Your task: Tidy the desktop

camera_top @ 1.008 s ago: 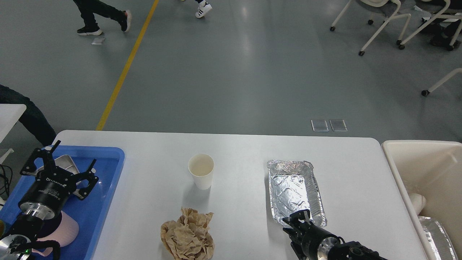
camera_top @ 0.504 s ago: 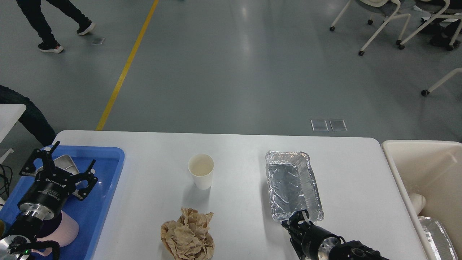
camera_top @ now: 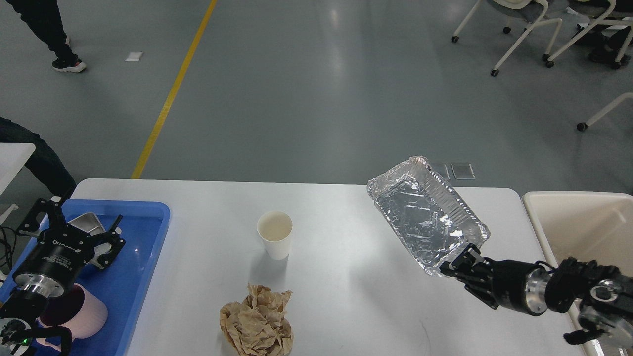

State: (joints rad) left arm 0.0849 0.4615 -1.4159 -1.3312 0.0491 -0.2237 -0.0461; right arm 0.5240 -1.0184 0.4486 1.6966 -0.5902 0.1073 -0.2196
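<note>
The white desktop [camera_top: 336, 296] holds a white paper cup [camera_top: 275, 234] at its middle and a crumpled brown paper wad [camera_top: 257, 321] near the front edge. My right gripper [camera_top: 457, 263] is shut on the near rim of a foil tray [camera_top: 428, 213] and holds it tilted above the table's right part. My left gripper [camera_top: 69, 229] is open and empty above the blue plastic tray [camera_top: 141, 257] at the left.
A cream-coloured bin [camera_top: 583, 232] stands off the table's right end, with a foil piece inside. The blue tray holds a metal dish [camera_top: 89, 223] and a pink cup [camera_top: 81, 316]. Chairs stand on the floor at the far right, and a person walks at the far left.
My right gripper has lifted the foil tray off the table and carried it up and to the right, toward the bin. My left arm has drawn back a little.
</note>
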